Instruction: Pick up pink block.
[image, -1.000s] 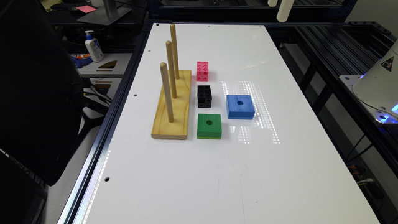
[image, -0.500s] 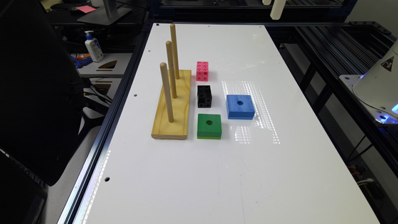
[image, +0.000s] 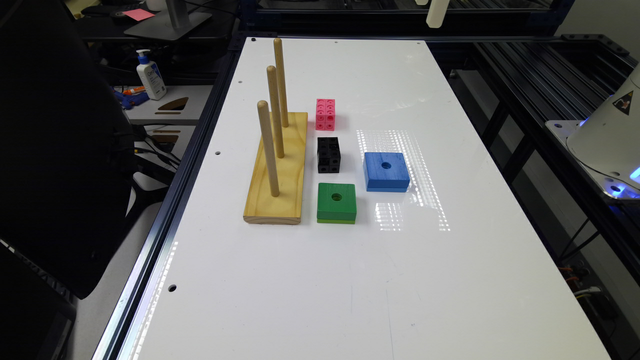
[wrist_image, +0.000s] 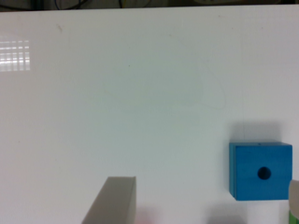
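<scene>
The pink block (image: 325, 114) is a small bright pink piece of snap-together cubes. It stands on the white table (image: 350, 280) beside the far end of the wooden peg base (image: 280, 170). My gripper (image: 437, 12) hangs high over the table's far edge, well away from the pink block and toward the exterior view's right of it. In the wrist view its grey fingers (wrist_image: 114, 200) stand wide apart with nothing between them, so it is open. A faint pink blur shows at that picture's edge beside the finger.
A black block (image: 328, 154) of the same shape sits just nearer than the pink one. Nearer still is a green block (image: 336, 202), and a blue block (image: 385, 171) (wrist_image: 259, 171) lies to the exterior view's right. Three upright pegs (image: 272, 112) rise from the wooden base.
The gripper has drifted a little toward the exterior view's left along the table's far edge. The blocks have not moved.
</scene>
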